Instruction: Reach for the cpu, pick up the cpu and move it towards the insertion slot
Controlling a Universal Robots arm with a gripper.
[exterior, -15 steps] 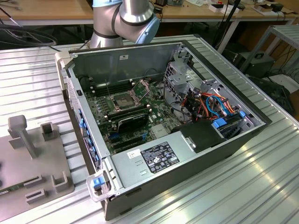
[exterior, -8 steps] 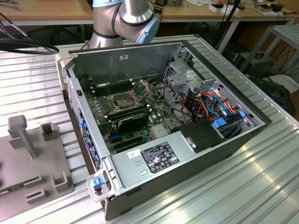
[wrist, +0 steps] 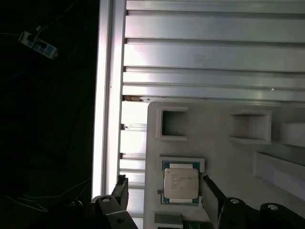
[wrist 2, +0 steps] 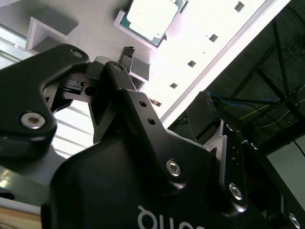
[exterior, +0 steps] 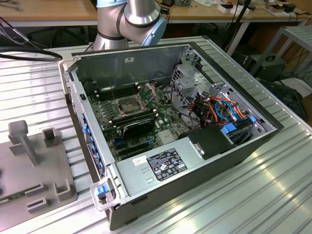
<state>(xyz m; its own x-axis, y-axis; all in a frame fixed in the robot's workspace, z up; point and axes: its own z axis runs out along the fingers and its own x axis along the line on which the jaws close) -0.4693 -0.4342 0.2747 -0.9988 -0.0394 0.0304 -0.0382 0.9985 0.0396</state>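
I read the small square cpu (wrist: 181, 183) as a pale satin metal lid with a slight sheen. It sits in a smooth, matt light-grey plastic tray (wrist: 214, 157). The ribbed aluminium table (wrist: 214, 52) is brushed and reflective. The black gripper (wrist: 163, 180) is matt and looks like metal, with shiny screw heads (wrist 2: 173, 166). The open computer case (exterior: 146, 61) is dull grey sheet metal. The square insertion slot (exterior: 128, 104) has a bright metal frame and a dark matt centre.

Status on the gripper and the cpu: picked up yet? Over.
Gripper open, lined up over the cpu, not gripping. The cpu sits in its nest on the grey tray. The insertion slot is empty, with nothing blocking it.
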